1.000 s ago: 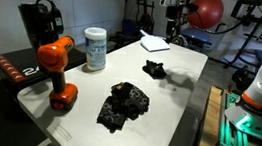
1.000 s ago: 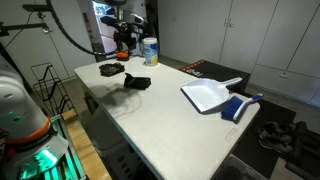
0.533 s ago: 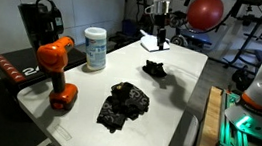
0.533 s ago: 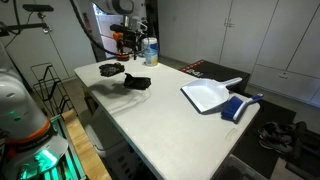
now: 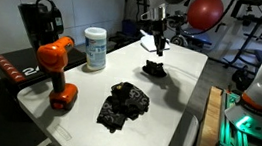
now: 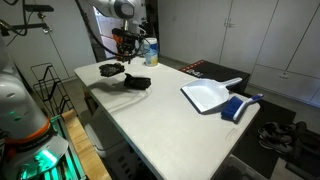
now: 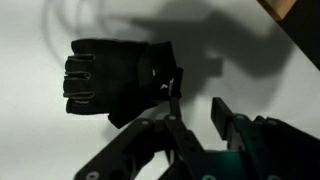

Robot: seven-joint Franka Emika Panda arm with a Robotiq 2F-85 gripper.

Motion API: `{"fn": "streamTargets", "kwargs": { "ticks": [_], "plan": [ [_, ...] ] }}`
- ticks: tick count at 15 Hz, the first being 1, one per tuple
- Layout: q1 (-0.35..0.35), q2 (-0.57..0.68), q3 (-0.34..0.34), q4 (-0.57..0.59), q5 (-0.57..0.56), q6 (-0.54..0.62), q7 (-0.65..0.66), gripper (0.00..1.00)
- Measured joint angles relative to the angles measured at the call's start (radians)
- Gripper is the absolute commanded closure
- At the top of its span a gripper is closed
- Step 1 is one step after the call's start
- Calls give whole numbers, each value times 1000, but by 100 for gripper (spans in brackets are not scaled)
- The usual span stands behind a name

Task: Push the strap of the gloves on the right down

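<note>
Gripper [image 7: 197, 118] is dropping toward black fabric glove [image 7: 110, 80], jaws partly closed, still closing and empty; limp-looking wrist strap [image 7: 172, 78] is probably needing only a light press.

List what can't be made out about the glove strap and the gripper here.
- Strap: in the wrist view it is black against the black glove, and a gripper fingertip reaches its lower edge, so how it lies is unclear.
- In an exterior view the glove is too small to show any strap.
- Gripper: its base is cut off by the wrist view's bottom edge.
</note>
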State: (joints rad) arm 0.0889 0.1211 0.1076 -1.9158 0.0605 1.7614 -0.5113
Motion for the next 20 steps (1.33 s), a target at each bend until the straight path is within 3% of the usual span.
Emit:
{"fn": "streamTargets", "kwargs": {
  "ticks": [2, 8, 20],
  "plan": [
    [0, 2, 1, -2, -9, -22, -14, 100],
    [-1, 18, 1, -20, -44, -39, -26, 100],
    [0, 69, 9, -86, -97, 44, -27, 100]
  ]
}}
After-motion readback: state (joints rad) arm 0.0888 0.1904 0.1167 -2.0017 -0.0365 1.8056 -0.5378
